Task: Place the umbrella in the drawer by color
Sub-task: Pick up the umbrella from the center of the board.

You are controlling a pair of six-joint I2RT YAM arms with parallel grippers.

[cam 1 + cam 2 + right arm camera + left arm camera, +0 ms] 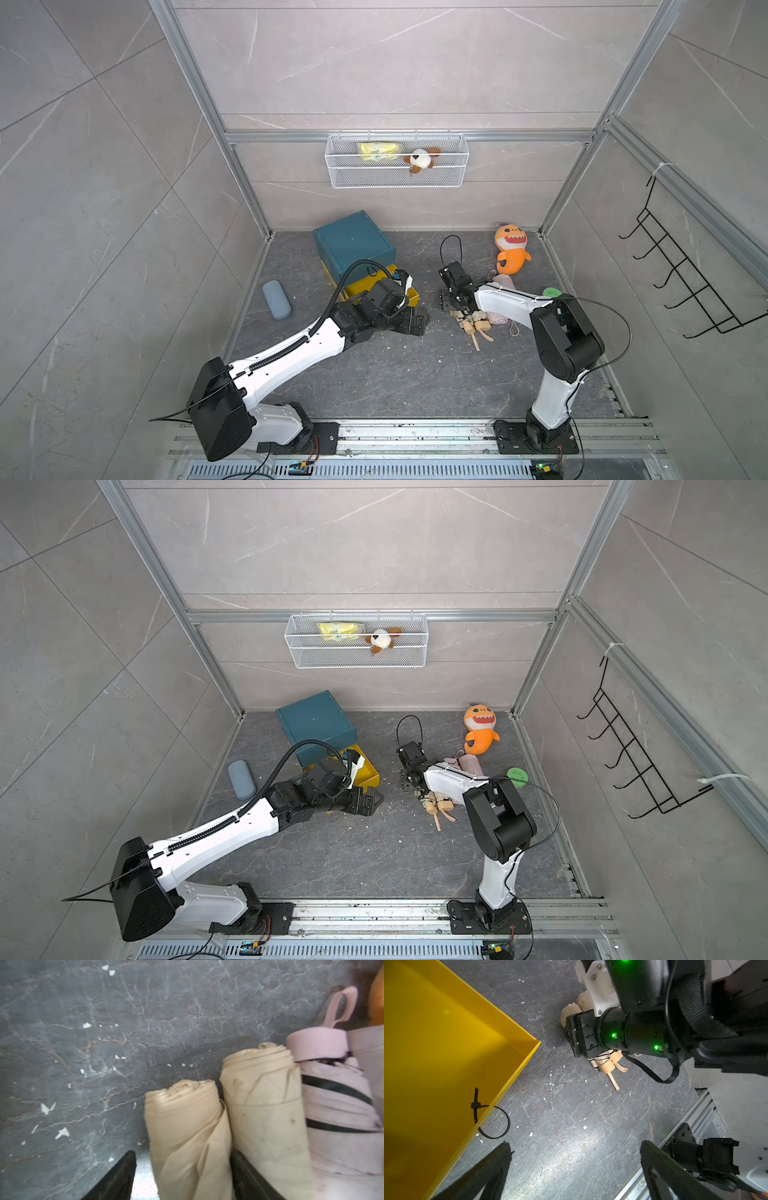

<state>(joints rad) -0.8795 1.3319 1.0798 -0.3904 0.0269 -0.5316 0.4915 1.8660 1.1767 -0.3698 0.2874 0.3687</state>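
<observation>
Two cream folded umbrellas (187, 1126) (264, 1105) and two pink umbrellas (336, 1105) lie side by side on the dark floor, right of centre in both top views (469, 326). My right gripper (182, 1153) points down and straddles the outer cream umbrella. It is open, one finger against the umbrella and a gap at the other. A teal drawer cabinet (353, 241) stands at the back, its yellow drawer (446, 1053) pulled out with nothing inside. My left gripper (576, 1145) hovers open over bare floor beside that drawer (413, 297).
An orange shark plush (511, 249) lies behind the umbrellas, and a green round thing (552, 292) is by the right wall. A blue case (276, 299) sits left of the cabinet. A black cable-tie loop (494, 1122) hangs from the drawer front. A wire basket (397, 160) hangs on the back wall.
</observation>
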